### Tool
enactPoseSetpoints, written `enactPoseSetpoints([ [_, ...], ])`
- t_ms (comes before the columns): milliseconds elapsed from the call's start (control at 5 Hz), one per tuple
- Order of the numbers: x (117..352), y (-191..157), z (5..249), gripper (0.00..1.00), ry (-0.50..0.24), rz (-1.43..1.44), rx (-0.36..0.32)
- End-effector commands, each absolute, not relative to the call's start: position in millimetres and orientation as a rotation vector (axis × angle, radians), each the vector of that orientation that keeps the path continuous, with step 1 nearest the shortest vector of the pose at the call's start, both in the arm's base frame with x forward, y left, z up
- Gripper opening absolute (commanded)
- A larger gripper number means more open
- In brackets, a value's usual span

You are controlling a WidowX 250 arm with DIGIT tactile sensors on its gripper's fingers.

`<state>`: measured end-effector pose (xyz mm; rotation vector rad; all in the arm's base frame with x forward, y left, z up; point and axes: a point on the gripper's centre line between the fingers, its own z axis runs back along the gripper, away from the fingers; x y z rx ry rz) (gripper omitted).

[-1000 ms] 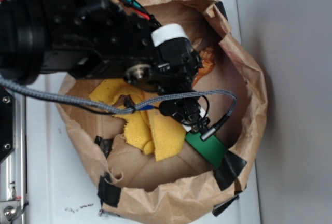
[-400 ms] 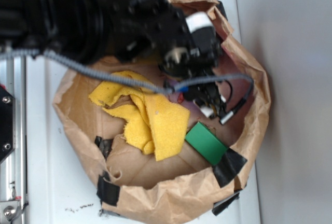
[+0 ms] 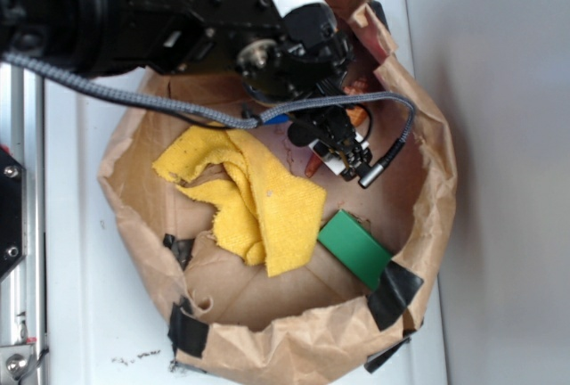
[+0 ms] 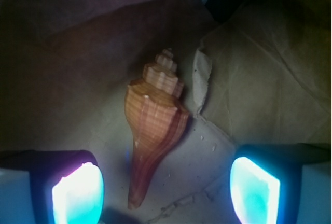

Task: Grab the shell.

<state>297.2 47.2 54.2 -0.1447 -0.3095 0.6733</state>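
Observation:
The shell (image 4: 153,125) is orange-brown and ridged. It lies on the brown paper floor of the bag with its spire pointing away and its long tail toward me. My gripper (image 4: 166,193) is open: its glowing pads (image 4: 78,193) stand wide apart on either side of the tail tip and touch nothing. In the exterior view the gripper (image 3: 328,144) hangs over the shell (image 3: 313,165) inside the bag, so only orange slivers show beside the black fingers.
The crumpled brown paper bag (image 3: 432,135) walls in everything. A yellow terry cloth (image 3: 258,198) lies left of the gripper and a green block (image 3: 354,247) below it. Black tape patches (image 3: 392,289) mark the near rim. A torn paper flap (image 4: 201,79) sits beside the shell.
The gripper rose from beside the green block toward the bag's upper right, then settled back left over the shell. The cloth and block stayed put.

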Motion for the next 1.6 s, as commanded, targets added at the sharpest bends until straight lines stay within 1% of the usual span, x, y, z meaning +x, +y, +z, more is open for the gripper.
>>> enactPoseSetpoints([
  [0,317,61,47,1.00,-0.349,0.721,-0.087],
  [200,329,65,39,1.00,-0.340,0.752,-0.061],
  [400,335,66,30,1.00,-0.333,0.760,-0.041],
  [600,336,62,26,1.00,-0.319,0.753,-0.035],
  [800,333,60,24,0.00,-0.316,0.745,-0.044],
  [1000,330,63,29,0.00,-0.316,0.731,-0.060],
  [1200,320,62,46,0.00,-0.304,0.698,-0.113],
  [1400,303,56,64,0.00,-0.300,0.638,-0.171],
])
